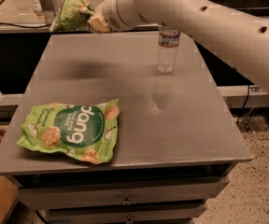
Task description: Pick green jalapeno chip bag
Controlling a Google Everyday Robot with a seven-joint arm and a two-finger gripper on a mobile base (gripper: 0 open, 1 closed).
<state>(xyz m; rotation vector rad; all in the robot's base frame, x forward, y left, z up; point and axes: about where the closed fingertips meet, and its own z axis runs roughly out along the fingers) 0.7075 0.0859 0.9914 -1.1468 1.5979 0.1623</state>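
Note:
The small green jalapeno chip bag [71, 13] hangs in the air above the table's far left corner, held at its right end. My gripper [91, 18] is shut on it, at the end of the white arm that reaches in from the upper right. The bag is well clear of the grey tabletop [125, 83]; its shadow lies on the table below. The fingers are mostly hidden behind the bag and the wrist.
A larger flat green "dang" bag [71, 130] lies at the table's front left. A clear plastic water bottle [167, 50] stands upright at the back middle, under the arm. Drawers run below the front edge. A white post stands behind the table's far left.

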